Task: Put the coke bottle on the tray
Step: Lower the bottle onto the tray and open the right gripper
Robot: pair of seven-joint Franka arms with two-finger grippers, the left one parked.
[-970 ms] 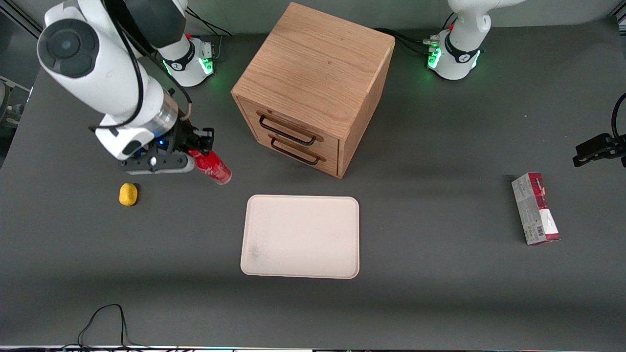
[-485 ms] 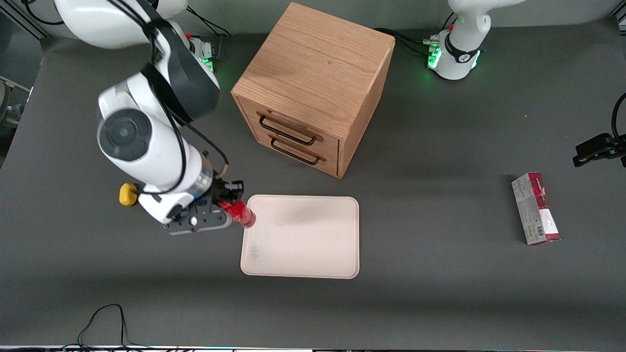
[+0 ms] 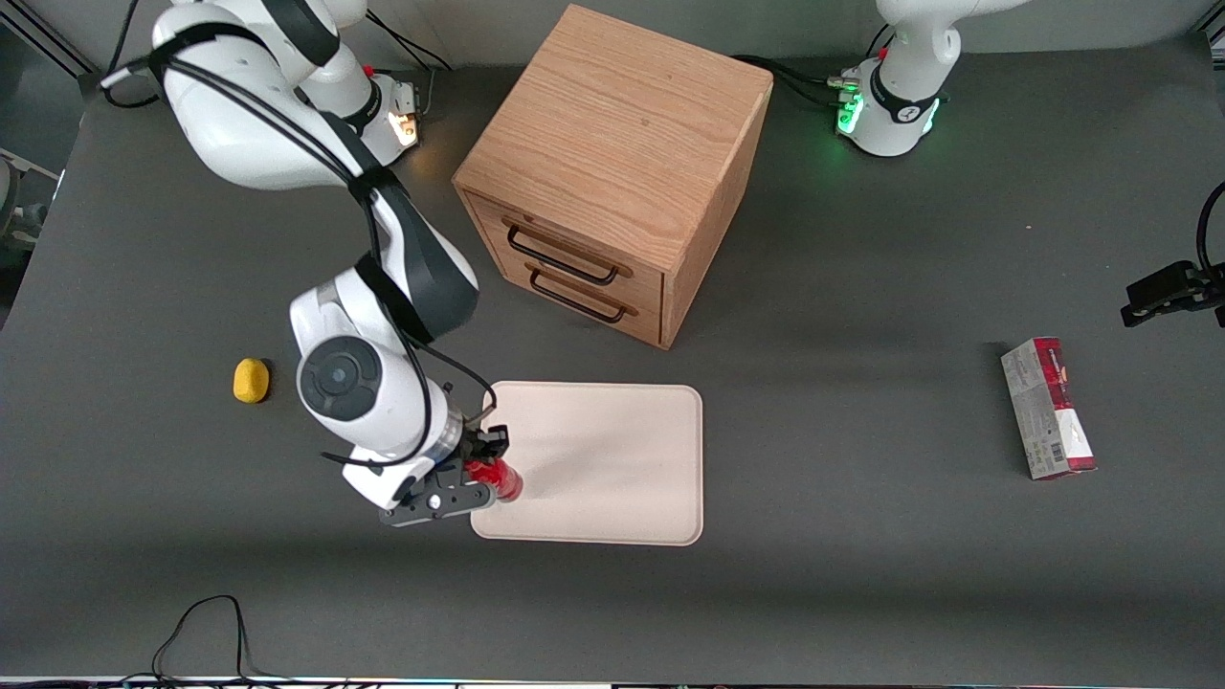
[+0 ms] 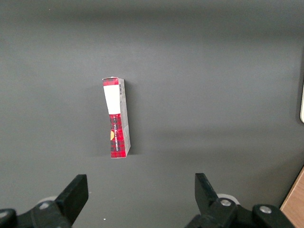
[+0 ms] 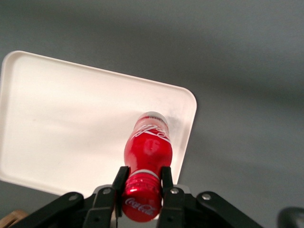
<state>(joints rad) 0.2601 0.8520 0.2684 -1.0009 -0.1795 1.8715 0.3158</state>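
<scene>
wooden drawer cabinet (image 3: pixel 612 167), small yellow obj (image 3: pixel 251 380) twd working arm's end, red/grey carton (image 3: pixel 1048 409) twd parked arm's end

Dark grey bench (image 3: pixel 861 574) carrying four items directly. A wooden drawer cabinet (image 3: pixel 612 172) stands farthest from the front camera; the cream tray (image 3: pixel 612 459) lies in front of its drawers, nearer the camera. A small yellow object (image 3: pixel 251 380) rests toward the working arm's end, a red-and-grey carton (image 3: pixel 1048 408) flat toward the parked arm's end. The gripper (image 3: pixel 490 471), closed on the coke bottle (image 3: pixel 504 481), hangs over the tray's corner nearest the camera.
</scene>
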